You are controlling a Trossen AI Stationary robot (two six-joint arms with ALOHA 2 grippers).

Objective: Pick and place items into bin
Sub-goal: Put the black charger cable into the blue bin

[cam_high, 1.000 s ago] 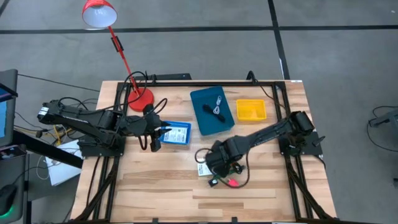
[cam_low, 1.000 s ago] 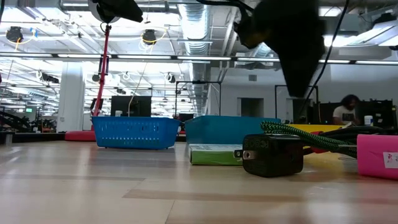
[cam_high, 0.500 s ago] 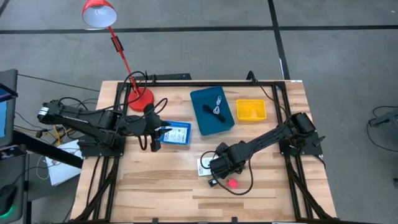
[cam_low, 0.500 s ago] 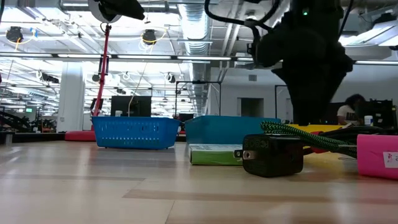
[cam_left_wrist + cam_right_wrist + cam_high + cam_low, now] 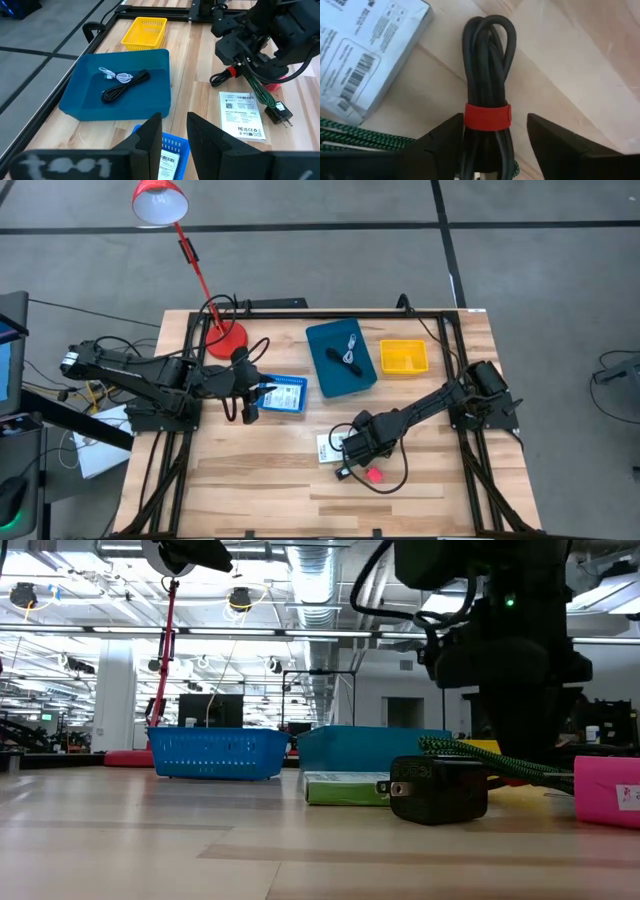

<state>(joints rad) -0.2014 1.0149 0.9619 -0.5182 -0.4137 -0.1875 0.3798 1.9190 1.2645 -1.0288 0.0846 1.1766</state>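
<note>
So the right gripper (image 5: pixel 490 145) is low over the wooden table (image 5: pixel 250 480) near its middle, its 2 fingers spread on either side of a coiled black cable bundle (image 5: pixel 487 85) tied with a red strap (image 5: pixel 488 117), pads not clearly touching it. That bundle lies flat just right of the white printed packet (image 5: pixel 330 448), with a green braided cord (image 5: pixel 490 760), black plug (image 5: pixel 437 790) and pink bit (image 5: pixel 374 475) close by. The left gripper (image 5: pixel 172 137) hangs with fingers apart over the small blue basket (image 5: pixel 283 394), left of the teal bin (image 5: pixel 340 358) holding 2 cables.
</note>
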